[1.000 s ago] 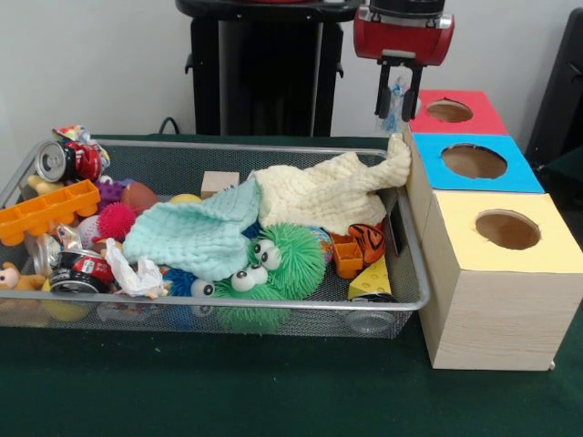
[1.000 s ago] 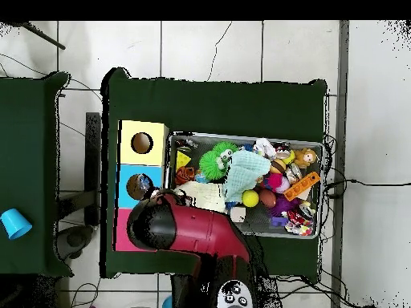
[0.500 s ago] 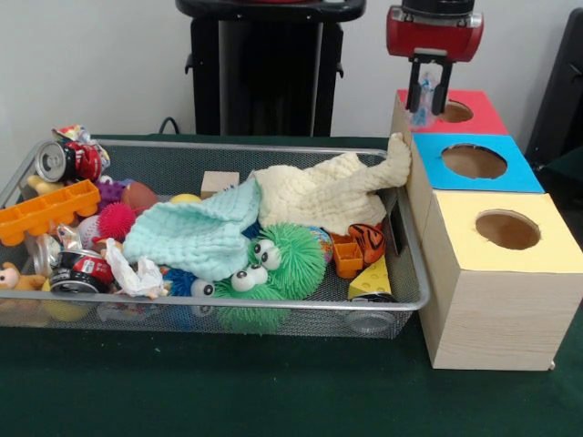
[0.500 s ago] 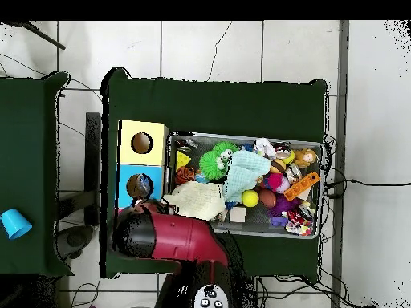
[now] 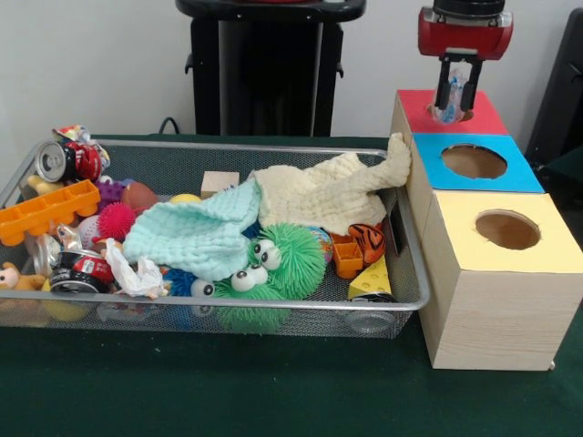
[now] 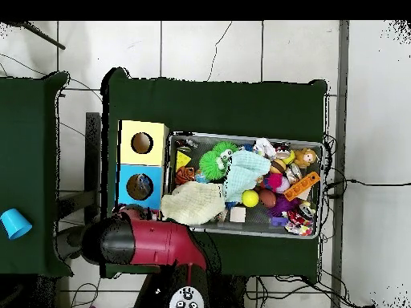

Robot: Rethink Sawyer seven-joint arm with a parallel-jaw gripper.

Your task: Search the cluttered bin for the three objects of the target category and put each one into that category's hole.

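Front view, starting at the left: the silver wire mesh bin is crammed on that side, with an orange plastic ice-cube tray leaning on the left rim and a crushed red drink can poking up at the back corner. Toward the middle a mint green knitted cloth is heaped over the toys, and a fuzzy green monster toy with googly eyes sits against the front wall. A cream knitted cloth comes next, one corner riding up over the bin's right rim and touching the wooden box. There's a yellow cheese-wedge toy wedged into the front right corner.

Right of the bin, touching it, is the row of three wooden boxes: yellow-topped box nearest the camera, blue-topped box in the middle, red-topped box at the back. All three holes look unblocked, and there's bare green tablecloth all along the front.

The red and black gripper hangs straight over the red box's hole, jaws pinched on a small clear crinkly plastic item whose lower end sits right at the hole's rim.

In the overhead view the arm covers that red box completely, so the gripper can't be made out there.
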